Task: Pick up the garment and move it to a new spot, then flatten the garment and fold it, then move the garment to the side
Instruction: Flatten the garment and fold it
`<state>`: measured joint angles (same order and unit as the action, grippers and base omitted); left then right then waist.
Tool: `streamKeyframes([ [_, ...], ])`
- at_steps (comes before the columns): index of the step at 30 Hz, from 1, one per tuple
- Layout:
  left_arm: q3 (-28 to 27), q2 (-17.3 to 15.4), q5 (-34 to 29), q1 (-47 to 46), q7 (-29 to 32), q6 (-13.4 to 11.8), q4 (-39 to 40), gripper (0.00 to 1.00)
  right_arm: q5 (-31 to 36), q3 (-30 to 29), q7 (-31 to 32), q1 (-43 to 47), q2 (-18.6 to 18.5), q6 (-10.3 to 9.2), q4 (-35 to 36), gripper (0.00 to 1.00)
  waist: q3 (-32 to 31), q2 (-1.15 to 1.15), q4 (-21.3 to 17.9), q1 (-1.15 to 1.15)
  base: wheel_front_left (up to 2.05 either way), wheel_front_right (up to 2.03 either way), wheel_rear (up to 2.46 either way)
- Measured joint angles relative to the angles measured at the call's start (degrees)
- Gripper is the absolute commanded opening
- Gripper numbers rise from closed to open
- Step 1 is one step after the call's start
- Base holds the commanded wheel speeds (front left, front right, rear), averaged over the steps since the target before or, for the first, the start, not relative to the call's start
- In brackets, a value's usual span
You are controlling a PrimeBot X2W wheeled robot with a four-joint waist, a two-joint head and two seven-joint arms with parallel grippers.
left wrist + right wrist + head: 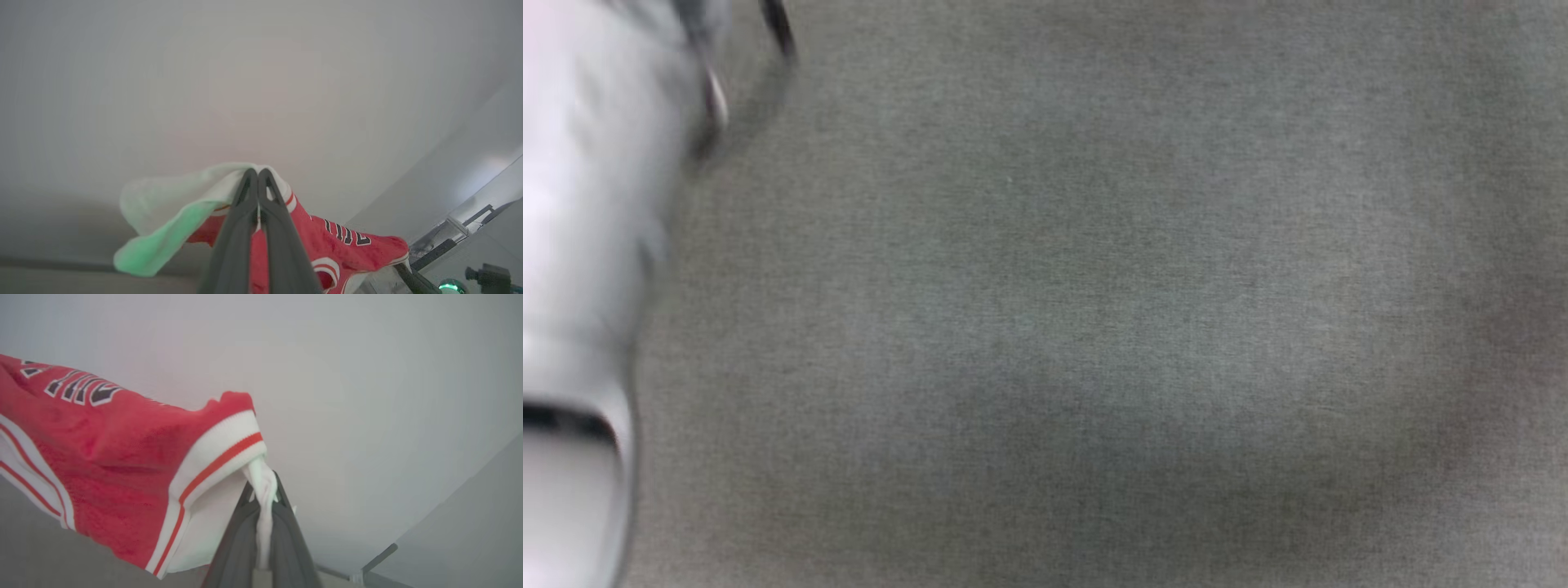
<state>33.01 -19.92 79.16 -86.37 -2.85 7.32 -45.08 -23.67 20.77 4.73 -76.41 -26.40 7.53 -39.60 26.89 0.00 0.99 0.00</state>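
Grippers holding the garment (pixel 122 457) in the air.
The left gripper (pixel 258 173) is pinched tight on a white-trimmed edge; the right gripper (pixel 265 486) is clamped on a white fold, red body with black lettering sagging between them.

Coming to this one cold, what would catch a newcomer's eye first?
The red jersey with black lettering, bright against pale walls in both wrist views. The right end effector is shut on its white trim, and the left end effector pinches another edge. In the head view, a blurred pale forearm at the left crosses a plain grey surface.
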Motion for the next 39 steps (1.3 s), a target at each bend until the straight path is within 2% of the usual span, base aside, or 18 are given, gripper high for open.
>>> streamKeyframes([
  [4, 2.31, -2.66, 3.24, 12.58, 1.66, 0.01, 7.15, 0.0, -5.63, 3.41, 3.16, 9.63, -3.89, 0.0, 4.67, 0.0, -0.87, 0.0, 0.63, 0.0, 0.0, 0.0, 0.0],
  [8, 4.67, -7.1, 5.46, 24.13, 3.35, 0.01, 13.77, 0.0, -11.59, 3.16, 8.99, 19.79, -7.9, 0.0, 11.12, 0.0, -1.96, 0.0, 0.87, 0.0, 0.0, 0.0, 0.0],
  [12, 5.73, -10.68, 7.2, 32.11, 4.12, 0.01, 20.28, 0.0, -16.08, -0.29, 15.16, 28.88, -11.18, 0.0, 19.04, 0.0, -3.41, 0.0, 1.03, 0.0, 0.0, 0.0, 0.0],
  [16, 6.48, -14.43, 8.38, 38.52, 4.64, 0.02, 27.21, 0.0, -19.81, -4.81, 22.37, 37.44, -12.82, 0.0, 26.98, 0.0, -5.11, 0.0, 1.17, 0.0, 0.0, 0.0, 0.0],
  [25, 7.55, -25.3, 9.65, 50.99, 6.23, -0.03, 42.98, 0.0, -24.93, -18.25, 37.89, 52.67, -13.74, 0.0, 42.45, 0.0, -8.83, 0.0, 1.34, 0.0, 0.0, 0.0, 0.0],
  [30, 9.1, -31.21, 9.32, 58.23, 6.41, -2.22, 52.26, 0.0, -26.91, -24.88, 47.15, 61.99, -13.81, 0.0, 49.03, 0.0, -9.99, 0.0, 1.67, 0.0, 0.0, 0.0, 0.0],
  [35, 10.25, -35.66, 9.56, 65.14, 5.26, -4.28, 59.54, 0.0, -28.46, -29.02, 54.65, 69.89, -12.28, 0.0, 53.97, 0.0, -9.87, 0.0, 1.66, 0.0, 0.0, 0.0, 0.0],
  [39, 9.54, -38.32, 11.33, 68.79, 3.28, -3.72, 65.22, 0.0, -28.78, -32.31, 57.68, 72.16, -10.48, -0.01, 56.67, 0.0, -9.4, 0.0, 1.83, 0.0, 0.0, 0.0, 0.0],
])
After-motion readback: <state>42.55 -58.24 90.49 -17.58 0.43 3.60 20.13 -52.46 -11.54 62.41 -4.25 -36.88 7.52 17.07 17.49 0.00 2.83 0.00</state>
